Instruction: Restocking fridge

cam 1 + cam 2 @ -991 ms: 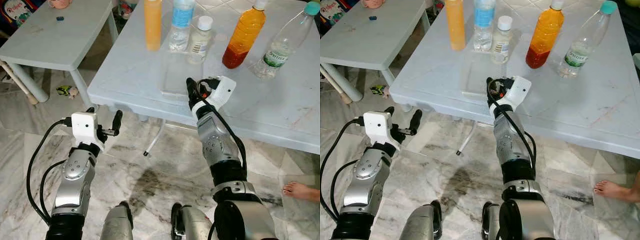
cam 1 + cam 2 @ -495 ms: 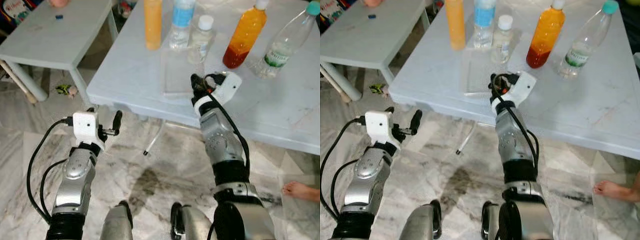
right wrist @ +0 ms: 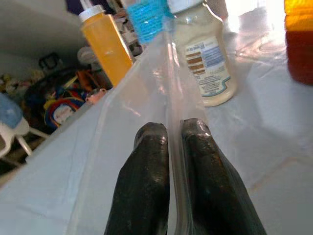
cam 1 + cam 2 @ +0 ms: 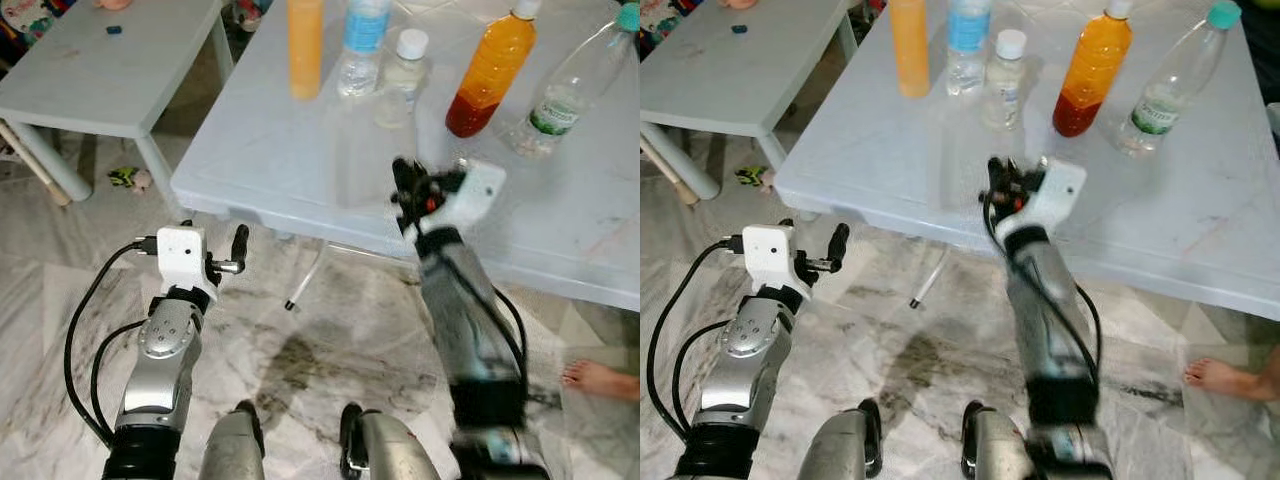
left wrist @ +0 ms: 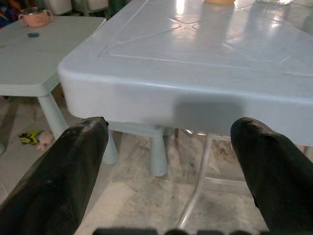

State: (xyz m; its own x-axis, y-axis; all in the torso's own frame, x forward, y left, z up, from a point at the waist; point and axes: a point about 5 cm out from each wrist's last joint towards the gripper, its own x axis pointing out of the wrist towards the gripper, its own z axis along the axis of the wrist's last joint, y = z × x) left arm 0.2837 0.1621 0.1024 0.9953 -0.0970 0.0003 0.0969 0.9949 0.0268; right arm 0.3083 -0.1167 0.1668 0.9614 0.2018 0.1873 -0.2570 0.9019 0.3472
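A marble-patterned floor runs under two pale plastic tables. The smaller one sits far left, with a pink cup at its far end. The left claw hangs low in front of the big surface, short of its near edge, fingers spread wide and holding nothing; it looks parked out of the way.

Along the far side of the big surface, left to right, stand an orange bottle, a blue-labelled water bottle, a small white-capped bottle, an amber bottle and a green-capped clear bottle. These are presumably the stock for the fridge, lined up within reach.

The right claw is over the surface near its front edge, fingers pinched together on the edge of a clear plastic tray, which tilts up just in front of the small bottle. My guess is the tray is meant to carry bottles. The right arm is blurred.

A person's bare foot rests on the floor at far right.
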